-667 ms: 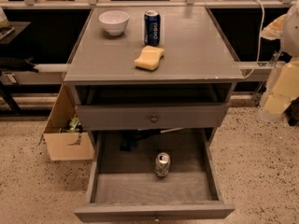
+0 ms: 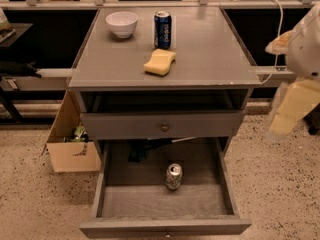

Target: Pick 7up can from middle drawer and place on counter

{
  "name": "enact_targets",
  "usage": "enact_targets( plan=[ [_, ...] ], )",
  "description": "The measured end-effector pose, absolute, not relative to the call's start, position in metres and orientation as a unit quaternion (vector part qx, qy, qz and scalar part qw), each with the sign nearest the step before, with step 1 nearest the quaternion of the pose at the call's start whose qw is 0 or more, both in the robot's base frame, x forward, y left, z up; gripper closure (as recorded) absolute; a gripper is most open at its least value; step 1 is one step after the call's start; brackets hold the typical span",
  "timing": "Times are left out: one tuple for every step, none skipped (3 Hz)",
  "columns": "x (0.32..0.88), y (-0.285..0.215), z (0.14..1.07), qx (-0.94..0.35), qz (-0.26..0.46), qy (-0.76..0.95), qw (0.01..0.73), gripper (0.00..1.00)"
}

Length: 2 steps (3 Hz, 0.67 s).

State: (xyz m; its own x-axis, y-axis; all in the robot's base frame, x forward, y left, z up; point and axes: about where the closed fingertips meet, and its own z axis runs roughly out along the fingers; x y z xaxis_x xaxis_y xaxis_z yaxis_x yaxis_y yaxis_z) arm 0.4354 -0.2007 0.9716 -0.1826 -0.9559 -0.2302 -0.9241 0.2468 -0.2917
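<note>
The small silvery-green 7up can [image 2: 173, 176] stands upright on the bare floor of the wide grey wooden middle drawer [image 2: 150, 204], which is pulled fully open. The can is just where it stood a moment ago, untouched.

What has changed lies up and to the right of the can. The robot's pale, blurred gripper [image 2: 292, 109] has edged a little lower and further in from the right side, but it is well apart from the can and outside the drawer. It is wide open.

I judge the approach as only beginning, with the reach down to the can yet to come.

Above the can, the flat matte-grey counter [image 2: 215, 49] carries a yellow sponge [image 2: 160, 62], a tall dark-blue can [image 2: 162, 29] and a white bowl [image 2: 122, 23].
</note>
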Motion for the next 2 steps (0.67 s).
enact_targets(
  plan=[
    [0.42, -0.154, 0.898, -0.639, 0.005, 0.745, 0.192, 0.0],
    [0.41, -0.12, 0.84, -0.639, 0.054, 0.74, 0.2, 0.0]
  ],
)
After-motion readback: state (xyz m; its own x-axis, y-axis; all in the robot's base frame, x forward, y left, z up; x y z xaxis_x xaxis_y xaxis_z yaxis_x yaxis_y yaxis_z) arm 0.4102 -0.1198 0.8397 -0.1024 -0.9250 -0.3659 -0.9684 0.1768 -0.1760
